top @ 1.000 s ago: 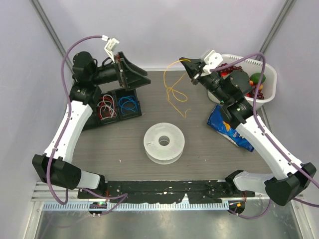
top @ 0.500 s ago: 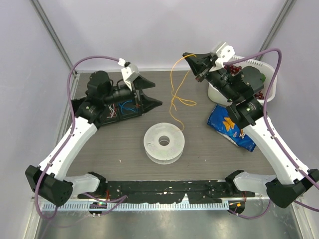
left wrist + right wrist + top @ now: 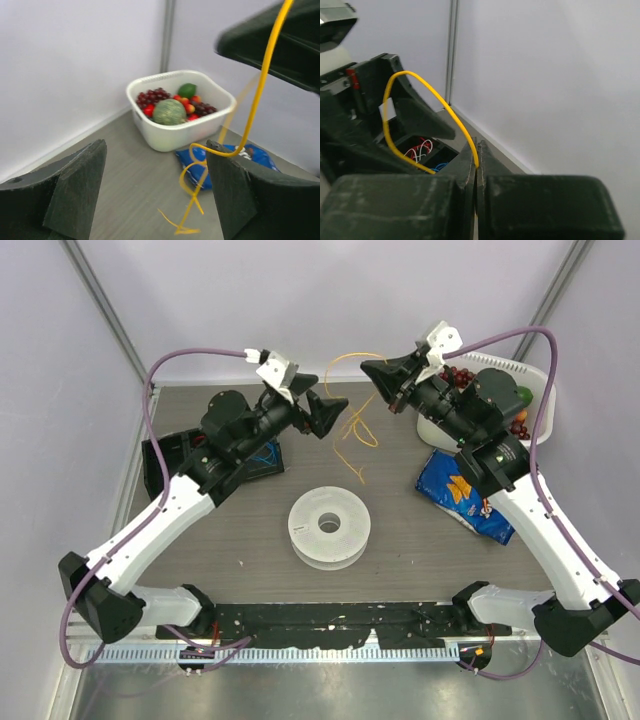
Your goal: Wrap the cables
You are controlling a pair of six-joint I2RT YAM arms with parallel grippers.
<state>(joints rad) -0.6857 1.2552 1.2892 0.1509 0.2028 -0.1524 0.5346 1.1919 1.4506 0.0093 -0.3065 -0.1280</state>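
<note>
One yellow-orange cable [image 3: 259, 86] pinched in the right gripper [image 3: 368, 367], jaws pressed together, high over the bench's [image 3: 240, 530] far side. Hangs in loose loops; lower tail blurred, contact with the bench impossible to tell. Left gripper [image 3: 333, 415] just beside the loops, jaws wide apart, empty. Black tray [image 3: 160, 455] mostly hidden beneath the left arm.

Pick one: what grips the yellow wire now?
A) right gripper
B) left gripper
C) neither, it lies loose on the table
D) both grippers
A: the right gripper is shut on the yellow wire, while the left gripper stands open and grips nothing.
</note>
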